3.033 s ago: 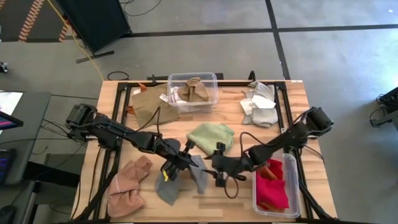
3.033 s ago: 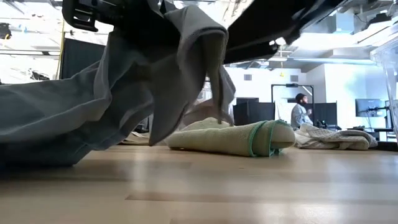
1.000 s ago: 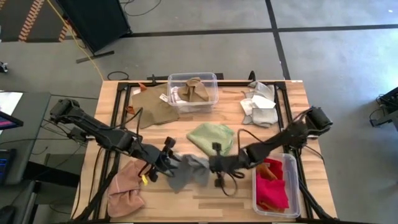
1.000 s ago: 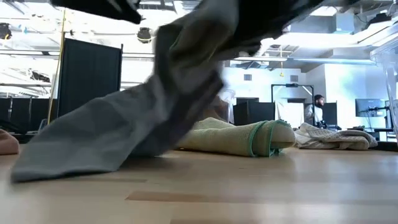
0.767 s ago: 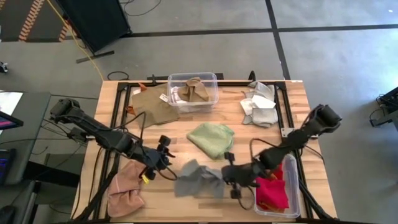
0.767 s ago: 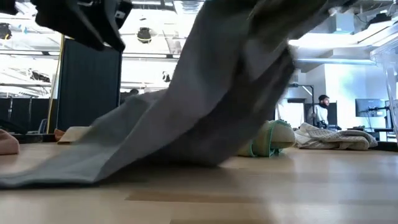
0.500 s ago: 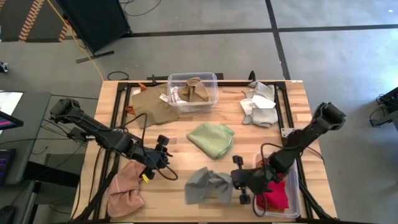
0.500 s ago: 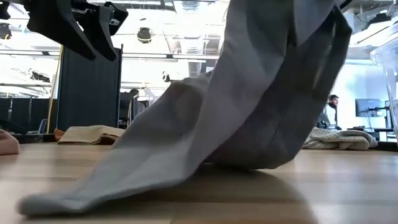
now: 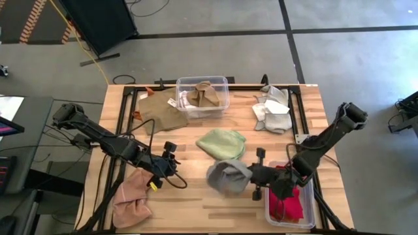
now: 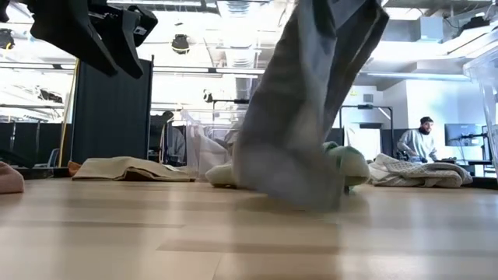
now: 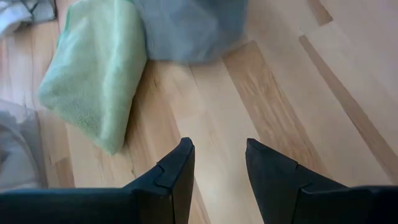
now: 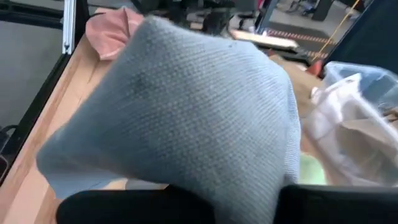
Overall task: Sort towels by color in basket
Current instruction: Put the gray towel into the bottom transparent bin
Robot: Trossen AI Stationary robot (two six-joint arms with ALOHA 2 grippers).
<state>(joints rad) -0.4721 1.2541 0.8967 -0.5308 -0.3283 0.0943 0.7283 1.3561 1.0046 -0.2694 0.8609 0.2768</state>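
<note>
Right gripper (image 9: 256, 177) fingers clamp the grey towel (image 9: 228, 177); trailing cloth could snag the green towel (image 9: 222, 144) at 12 o'clock. Left gripper (image 9: 171, 161) fingers apart.

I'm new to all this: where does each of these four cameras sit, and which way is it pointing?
High view: above the table, looking straight down; both arms, the left gripper and the right gripper show.
Low view: at tabletop height, looking level across into the room; arms enter from above.
Left wrist view: on the left arm, looking past its open fingers at the wood.
Right wrist view: on the right arm, filled by the grey towel.
All four share that grey towel.
</note>
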